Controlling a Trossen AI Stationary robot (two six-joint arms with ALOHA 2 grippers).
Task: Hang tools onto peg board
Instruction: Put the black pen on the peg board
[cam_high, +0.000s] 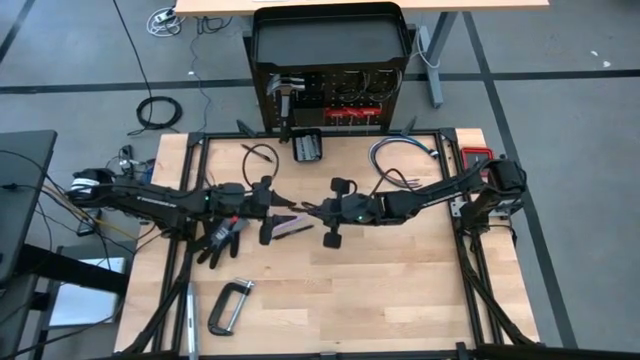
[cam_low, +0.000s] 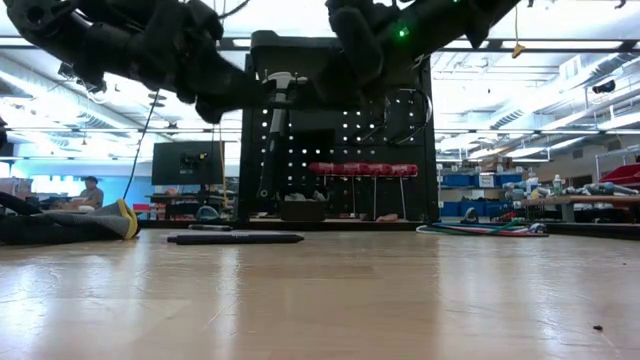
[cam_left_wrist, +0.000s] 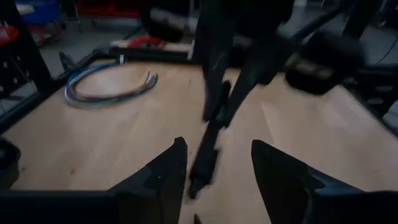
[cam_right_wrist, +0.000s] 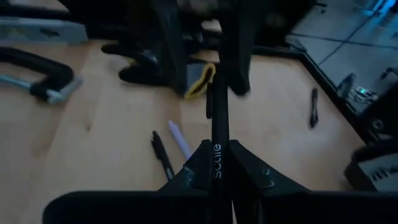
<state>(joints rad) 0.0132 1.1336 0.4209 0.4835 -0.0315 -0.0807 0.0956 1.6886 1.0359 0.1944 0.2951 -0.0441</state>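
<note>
**Pen in transfer.** A slim black pen (cam_right_wrist: 219, 121) is held in mid-air above the middle of the table (cam_high: 400, 290). It is well apart from the peg board (cam_high: 315, 85), which stands upright at the table's far edge.

**Grippers.** My right gripper (cam_right_wrist: 216, 152) is clamped on one end of the pen. My left gripper (cam_left_wrist: 219, 144) faces it with its fingers (cam_left_wrist: 168, 168) apart. They sit on either side of the pen's free end and have not yet closed on it.

**Step in hand.** I judge this to be a hand-over from right to left.

**Next move.** The left gripper should close squarely on the shaft. Only then should the right gripper let go, or the pen may drop to the table.

**Peg board.** A hammer (cam_high: 287, 92) already hangs at its upper left, and a row of red-handled drivers (cam_high: 355, 108) hangs along the lower right.

**Waiting on the table.** A C-clamp (cam_high: 230, 305) lies near the front left. A black glove (cam_high: 220, 238) lies under my left arm, and a bundle of cables (cam_high: 400, 155) lies at the far right.

**Containers.**
- The tray (cam_high: 330, 40) on top of the stand shows only its dark floor.
- A small black box (cam_high: 307, 147) sits just in front of the peg board; it holds light grey items.
</note>
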